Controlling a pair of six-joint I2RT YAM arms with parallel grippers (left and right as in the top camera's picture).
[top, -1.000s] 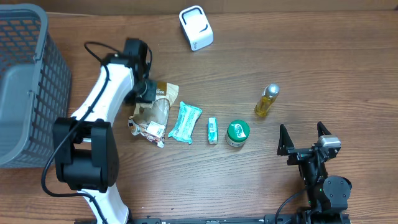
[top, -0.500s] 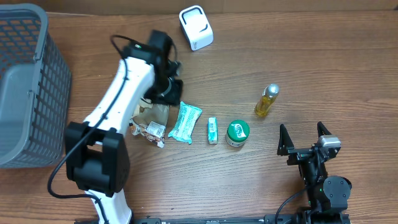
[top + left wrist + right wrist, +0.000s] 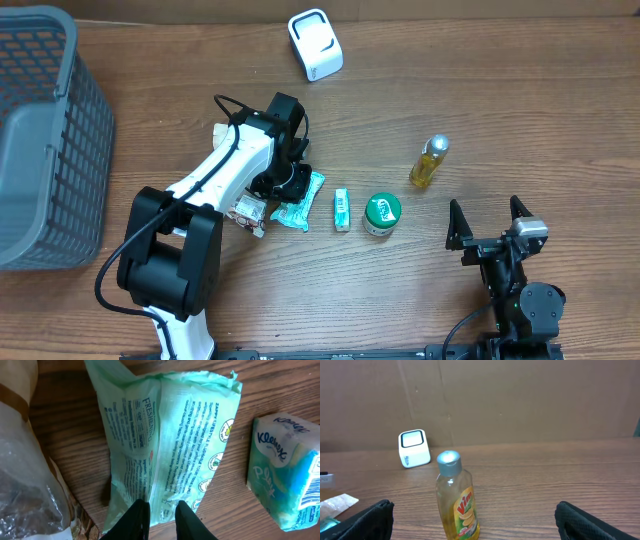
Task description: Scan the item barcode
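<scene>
A pale green wipes pack (image 3: pixel 170 435) lies flat on the wood table, printed side up; from overhead it (image 3: pixel 306 200) is partly under my left arm. My left gripper (image 3: pixel 161 505) hangs over the pack's near end (image 3: pixel 290 185). Its two black fingers stand a narrow gap apart, astride the pack's edge, and I cannot tell whether they pinch it. The white scanner (image 3: pixel 315 44) stands at the table's far edge, also in the right wrist view (image 3: pixel 414 448). My right gripper (image 3: pixel 490 215) rests wide open near the front right, nothing between its fingers (image 3: pixel 480 520).
A clear-and-brown snack bag (image 3: pixel 245 205) lies left of the pack. To the right of it are a small Kleenex pack (image 3: pixel 282 480), a green-lidded jar (image 3: pixel 381 214) and a yellow Vim bottle (image 3: pixel 456 500). A grey basket (image 3: pixel 40 140) stands at the left edge.
My left arm has swung right from the snack bag to the green wipes pack, and its fingers have narrowed. The right arm has not moved.
</scene>
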